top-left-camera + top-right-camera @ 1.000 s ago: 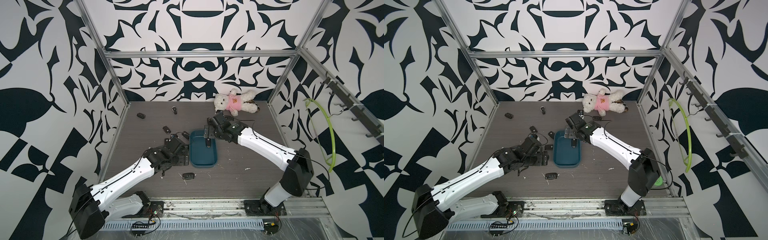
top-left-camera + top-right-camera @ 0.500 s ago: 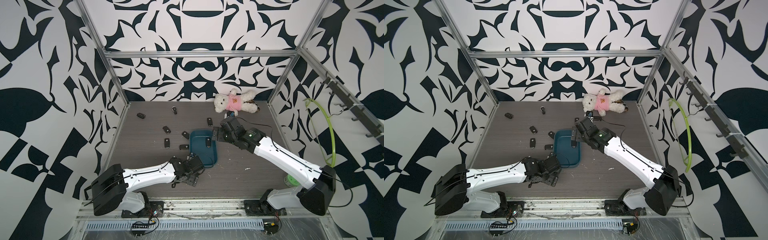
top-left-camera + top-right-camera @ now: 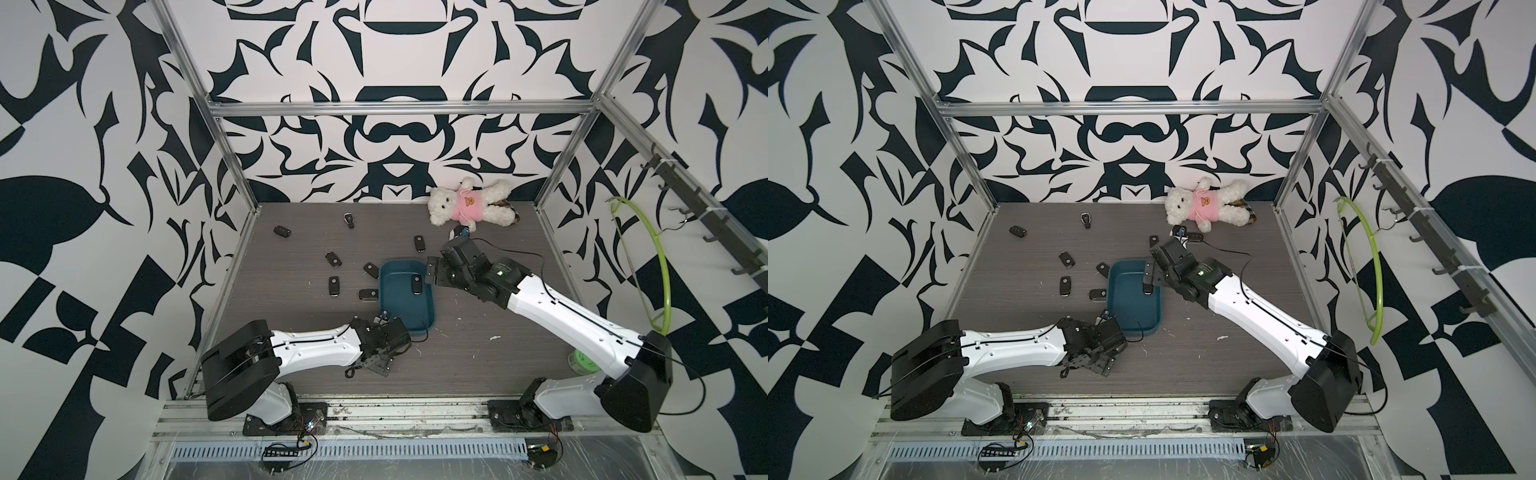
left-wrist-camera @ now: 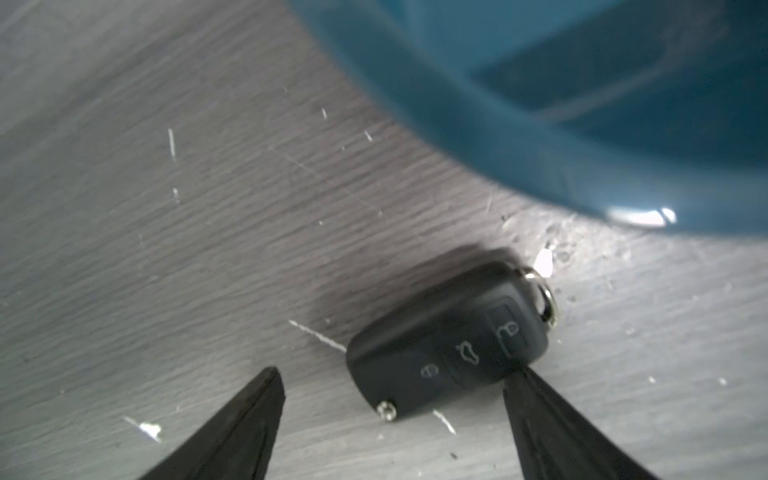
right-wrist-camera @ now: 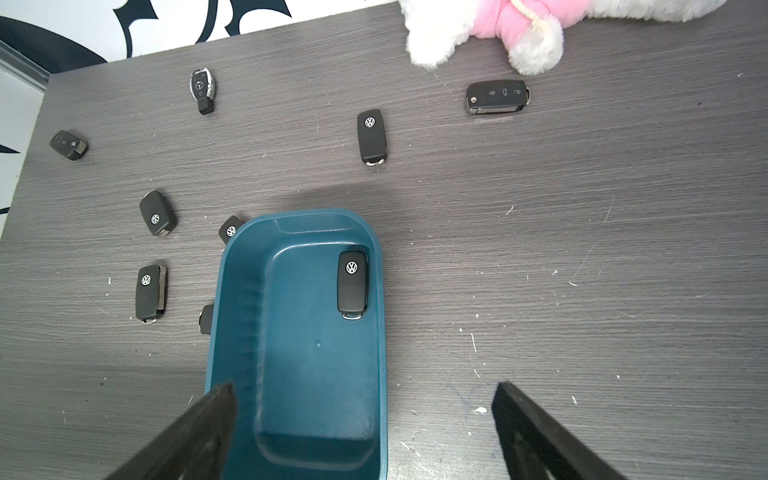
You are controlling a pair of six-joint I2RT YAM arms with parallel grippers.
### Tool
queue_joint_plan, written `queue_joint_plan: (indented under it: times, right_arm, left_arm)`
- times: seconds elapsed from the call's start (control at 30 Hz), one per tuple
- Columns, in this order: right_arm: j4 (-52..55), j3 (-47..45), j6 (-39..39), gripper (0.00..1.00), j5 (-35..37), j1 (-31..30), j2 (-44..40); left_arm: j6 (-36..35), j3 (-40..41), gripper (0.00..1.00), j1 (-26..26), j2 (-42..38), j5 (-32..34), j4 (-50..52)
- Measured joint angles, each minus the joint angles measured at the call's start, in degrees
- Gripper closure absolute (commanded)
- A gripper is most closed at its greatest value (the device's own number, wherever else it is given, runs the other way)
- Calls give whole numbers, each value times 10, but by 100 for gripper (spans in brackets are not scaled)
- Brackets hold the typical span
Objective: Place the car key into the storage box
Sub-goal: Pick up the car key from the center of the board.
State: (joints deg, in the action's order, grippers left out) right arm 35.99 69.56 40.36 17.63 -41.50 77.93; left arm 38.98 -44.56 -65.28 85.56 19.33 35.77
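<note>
Car key [image 4: 449, 340]: is lying flat on the table [image 4: 166, 249], buttons facing up, just outside the rounded corner of the storage box [image 4: 498, 137].
Left gripper [image 4: 395, 374]: is standing wide open and gripping nothing. The key is sitting between its fingers; one fingertip [image 4: 540, 415] is looking to brush the key's button end, and the other is staying apart from it.
Right gripper [image 5: 365, 384]: is hovering wide open and empty over the box's rim.
Handling: I am judging the key to be light, rigid and smooth-shelled, so likely slippery. Squeezing across its two long sides near the middle, clear of the small metal ring, is looking like the safest hold.
Key count: ten are showing in all. One VW fob [image 5: 352, 284] is lying inside the box, and nine are lying on the table, counting the key under the left gripper; two of them are partly hiding behind the box wall.
Other counts: one box and one teddy bear [image 3: 469, 205] are sitting on the table.
</note>
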Motion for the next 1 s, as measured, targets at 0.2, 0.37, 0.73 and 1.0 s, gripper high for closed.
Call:
queue_joint_plan:
  times: [0.2,0.37,0.73,1.0]
  right_arm:
    - [0,0,0,1,0,0,6]
    - [0,1,0,1,-1,0,17]
    - [0,8,-1,1,-1,0,32]
    - [0,20,-5,1,-3,0,47]
  left_arm:
    - [6,0,20,24,2,4,-20]
    - [10,7,25,35,2,-1,-44]
    - [33,35,52,35,-10,-26,-79]
    - [41,37,76,35,-12,-25,-85]
